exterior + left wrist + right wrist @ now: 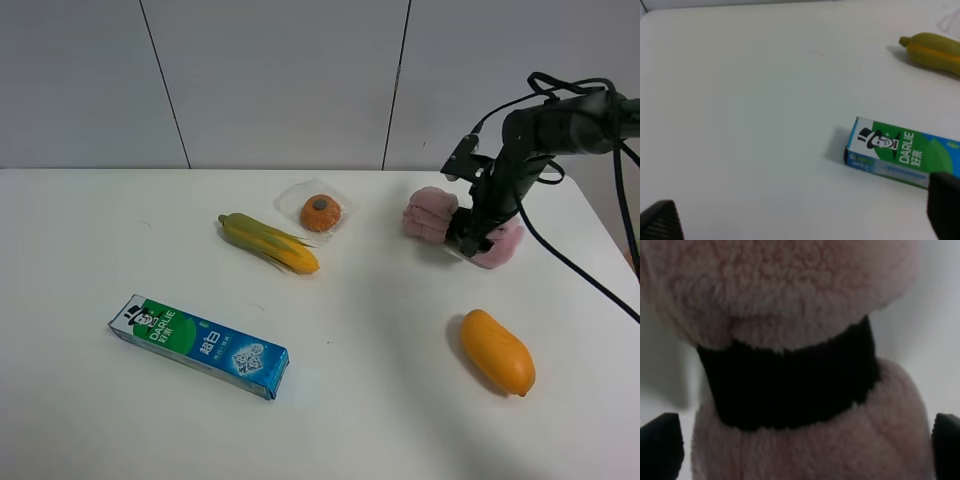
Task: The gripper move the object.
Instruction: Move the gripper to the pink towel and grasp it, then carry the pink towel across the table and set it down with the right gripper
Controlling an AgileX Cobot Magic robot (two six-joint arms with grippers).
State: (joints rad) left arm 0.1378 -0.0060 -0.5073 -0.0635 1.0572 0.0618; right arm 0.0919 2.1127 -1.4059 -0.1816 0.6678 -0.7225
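At the far right of the white table point(90, 250), the right gripper point(472, 238) hangs over the pink rolled towel point(430, 214). Its jaws are spread wide to either side of the roll and are not visibly pressing it. The towel lies flat, well beyond the smooth orange mango point(497, 351). Deep, fluffy fleece bulges on both sides of a black band point(790, 385) that cinches the middle into a bow shape. It looks light and squashy, likely to compress rather than slip. The banded waist, narrowest and firmest, seems the best place to pinch. The left gripper point(802, 215), also wide and empty, looks down on a glossy green-and-blue Darlie toothpaste box point(900, 150) near a ridged yellow corn cob point(932, 50). A round orange item in clear wrap point(320, 213) sits mid-table.
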